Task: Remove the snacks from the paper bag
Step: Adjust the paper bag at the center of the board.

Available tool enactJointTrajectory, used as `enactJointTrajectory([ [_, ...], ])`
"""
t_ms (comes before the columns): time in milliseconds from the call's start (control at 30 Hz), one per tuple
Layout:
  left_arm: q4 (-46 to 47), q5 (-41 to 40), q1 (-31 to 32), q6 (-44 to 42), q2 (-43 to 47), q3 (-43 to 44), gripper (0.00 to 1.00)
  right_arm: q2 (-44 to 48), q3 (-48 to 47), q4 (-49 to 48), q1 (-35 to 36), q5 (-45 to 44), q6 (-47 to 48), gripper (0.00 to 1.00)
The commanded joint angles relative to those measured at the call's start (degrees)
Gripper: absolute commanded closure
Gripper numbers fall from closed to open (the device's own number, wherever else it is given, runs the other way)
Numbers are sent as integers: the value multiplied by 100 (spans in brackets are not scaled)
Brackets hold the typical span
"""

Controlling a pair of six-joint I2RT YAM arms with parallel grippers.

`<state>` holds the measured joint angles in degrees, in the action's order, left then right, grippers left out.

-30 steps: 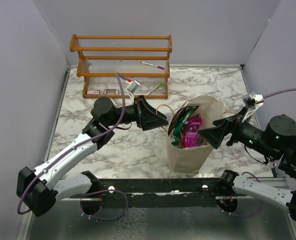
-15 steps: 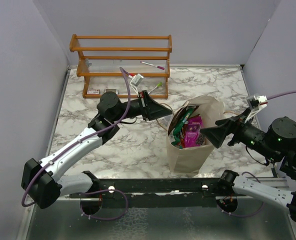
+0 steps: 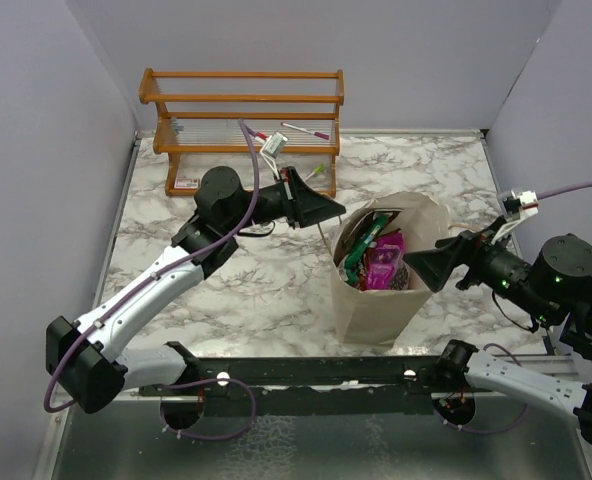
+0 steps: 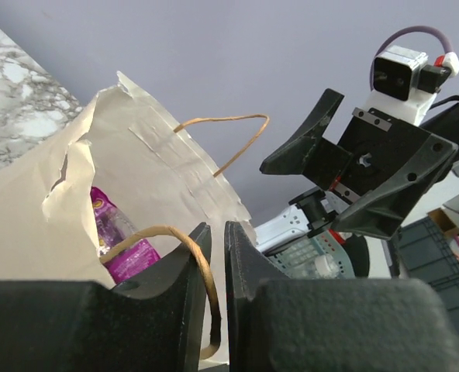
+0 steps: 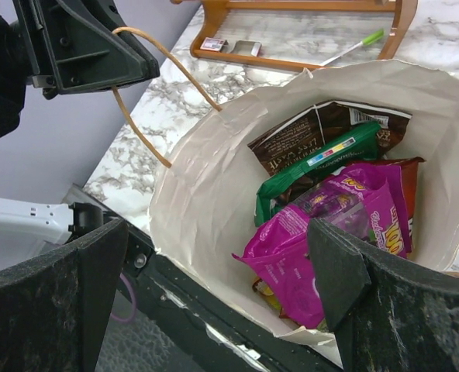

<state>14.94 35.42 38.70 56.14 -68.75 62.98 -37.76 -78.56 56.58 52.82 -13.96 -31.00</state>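
The cream paper bag (image 3: 376, 300) stands open mid-table, also seen in the left wrist view (image 4: 136, 155) and the right wrist view (image 5: 206, 194). Inside lie snacks: a purple packet (image 5: 322, 232) on top, a green one (image 5: 315, 167), a dark brown one (image 5: 307, 132) and a red-orange one (image 5: 404, 209). My left gripper (image 3: 338, 210) hangs at the bag's left rim, its jaws shut on the near string handle (image 4: 148, 231), which runs taut down to the bag (image 5: 175, 66). My right gripper (image 3: 416, 268) is wide open just right of the bag mouth, holding nothing (image 5: 218, 232).
A wooden rack (image 3: 241, 130) with pens and small items stands at the back left, behind the left arm. Grey walls close in the marble table (image 3: 226, 290) on three sides. The black rail carrying the arm bases runs just in front of the bag.
My left gripper has moved right and up to the bag's left handle and closed on the string. The right gripper stays open beside the bag, barely shifted.
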Motion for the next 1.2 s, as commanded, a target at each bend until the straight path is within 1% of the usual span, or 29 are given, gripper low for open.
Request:
enactJointTrajectory([
  [0, 612, 55, -38, 153, 211, -211, 76, 115, -33, -136, 27, -25, 27, 1],
  [67, 831, 130, -38, 295, 274, -373, 69, 172, -14, -216, 27, -35, 61, 1],
  [100, 920, 172, -38, 340, 305, -430, 67, 205, 4, -248, 27, -32, 74, 1],
  [267, 971, 268, -38, 323, 414, -499, 67, 269, 19, -311, 27, 12, 34, 1],
  [300, 961, 284, -38, 324, 415, -478, 69, 267, 26, -321, 27, 34, 21, 1],
  [400, 840, 223, -38, 230, 415, -397, 82, 248, 20, -319, 27, 83, -25, 1],
  [500, 567, 46, -38, 66, 415, -275, 89, 210, 2, -275, 27, 108, -62, 1],
  [600, 79, -180, -44, -201, 428, -34, 95, 200, 3, -262, 27, 115, -72, 1],
  [667, -500, -409, -55, -436, 433, 210, 100, 216, 17, -269, 27, 113, -77, 1],
  [800, -1337, -823, -155, -752, 465, 648, 100, 225, 96, -297, 27, 69, -68, 1],
  [1000, -2019, -713, -733, -845, 492, 925, 100, 221, 126, -198, 25, 89, -66, 1],
  [1167, -2261, -75, -1679, -751, 533, 1010, 100, 157, 134, -292, 22, 229, 53, 1],
])
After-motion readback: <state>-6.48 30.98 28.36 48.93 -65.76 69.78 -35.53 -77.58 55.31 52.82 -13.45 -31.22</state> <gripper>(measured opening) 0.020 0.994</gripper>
